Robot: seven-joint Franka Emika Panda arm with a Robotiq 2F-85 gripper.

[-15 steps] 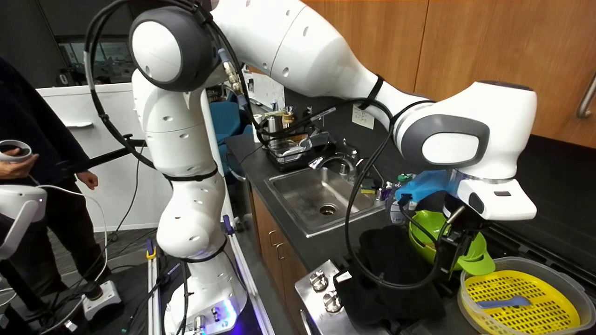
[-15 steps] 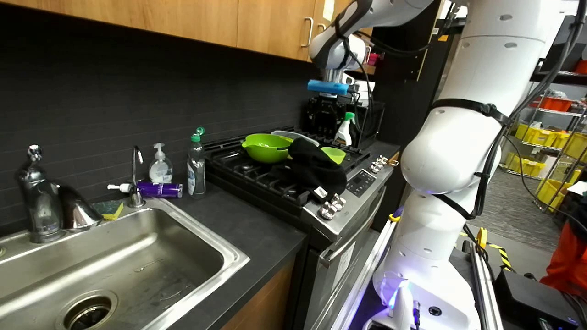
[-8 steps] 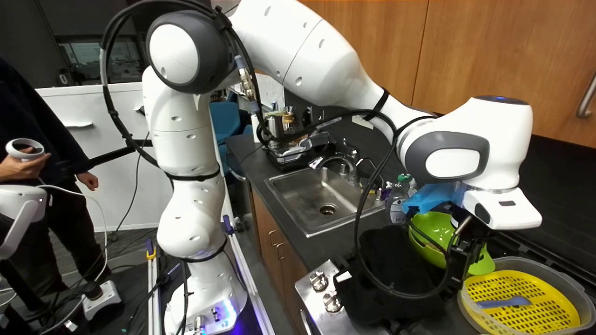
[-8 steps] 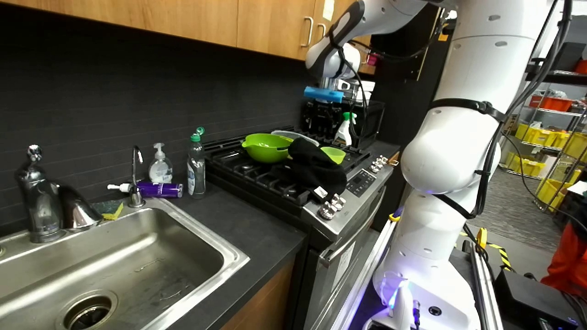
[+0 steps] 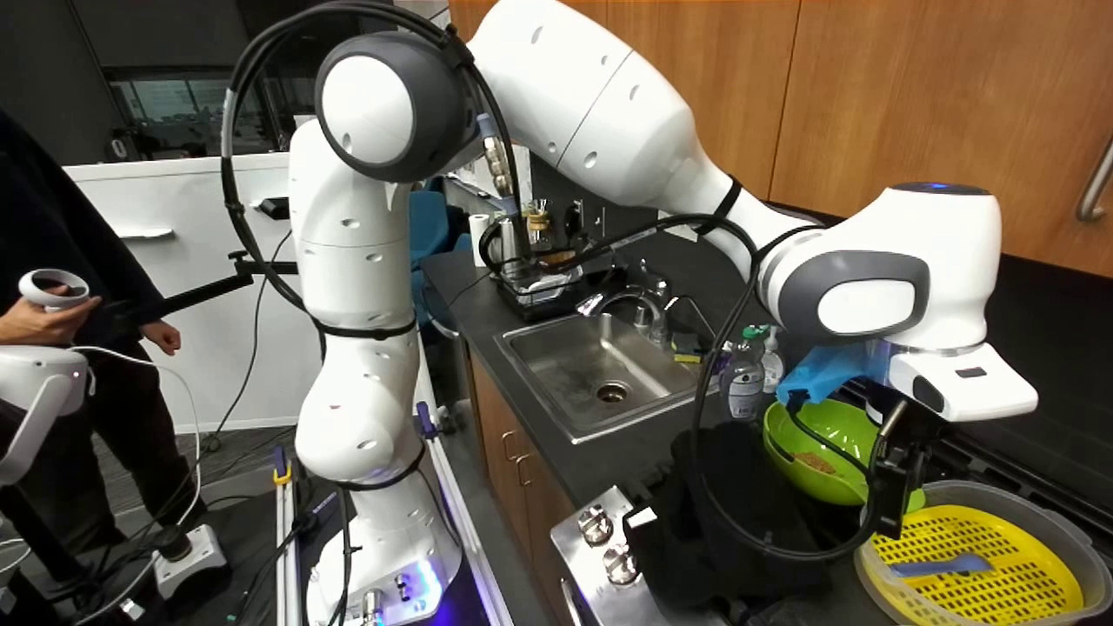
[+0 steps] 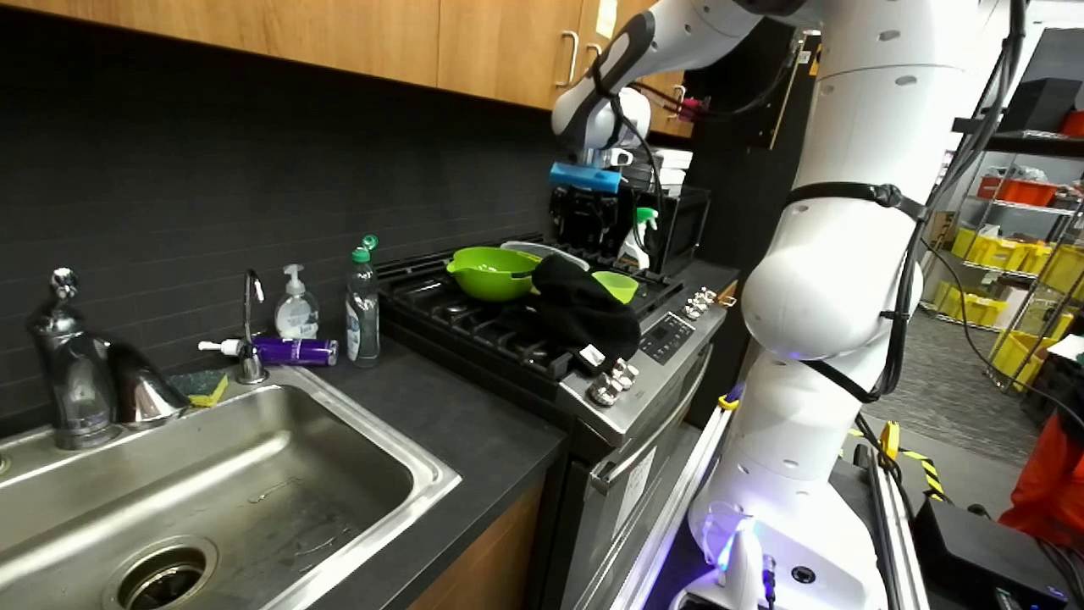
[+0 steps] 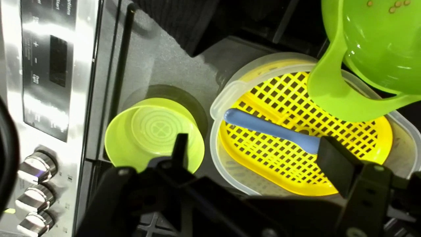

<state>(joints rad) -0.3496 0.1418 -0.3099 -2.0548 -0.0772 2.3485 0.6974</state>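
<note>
The gripper [image 7: 258,144] hangs above the cooktop of the gas range [image 6: 660,379], its jaws apart with nothing clamped between them. Nearest below, the blue kitchen utensil [image 7: 273,126] appears between the fingertips in the wrist view, offset toward that view's top; its flared end is hidden behind the finger at the right of that view. No contact is visible in an exterior view. The governing relation is angular: the utensil's long axis runs more along the line joining the fingertips than across it, on a slant. Its narrow handle end faces the front edge of the cooktop, the flared end the rear edge. The utensil rests on the yellow perforated strainer [image 7: 276,161], seated in the translucent container [image 7: 227,102]. The green cup [image 7: 123,144] stands just beside the container, between it and the control panel [image 7: 37,85] along the front edge; the finger overlapping it in view gives no height reading. The handle of the green mixing bowl [image 7: 378,59] overlaps the container on the sink side. The black cloth [image 6: 584,318] lies beside the bowl, toward the front edge. Farther off, the dish soap bottle [image 6: 362,313] stands past the cooktop's side edge, near the sink [image 6: 432,462].
</note>
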